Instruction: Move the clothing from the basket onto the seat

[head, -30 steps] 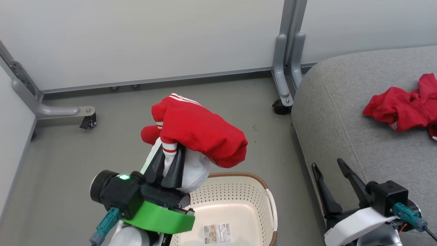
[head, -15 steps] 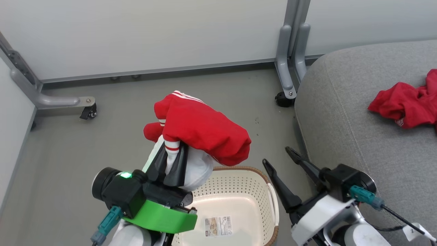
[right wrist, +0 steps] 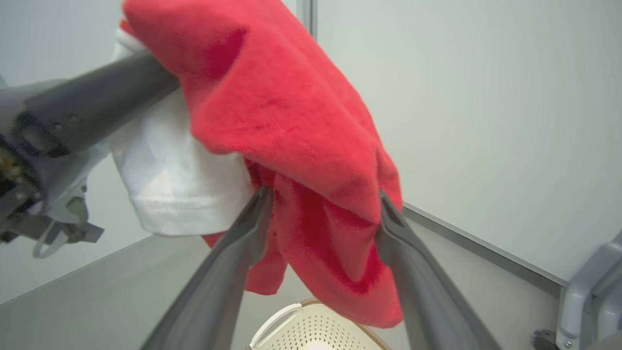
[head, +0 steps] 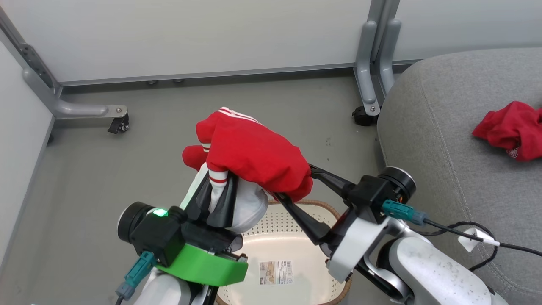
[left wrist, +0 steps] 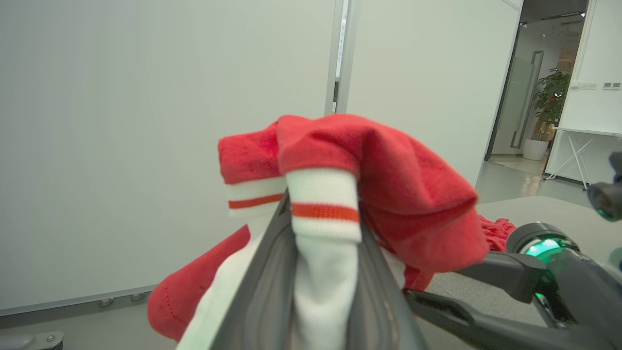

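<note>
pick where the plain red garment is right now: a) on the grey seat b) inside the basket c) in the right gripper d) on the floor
a: the plain red garment lies crumpled on the grey seat, while the left gripper is shut on the striped garment.

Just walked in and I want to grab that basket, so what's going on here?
The robot is partway through emptying the basket. Its left gripper is shut on the red and white garment, held up above the basket. The right gripper is open, its fingers on either side of the garment's hanging red part. The plain red garment lies on the seat. What shows of the basket's inside holds a paper label, no clothing.
</note>
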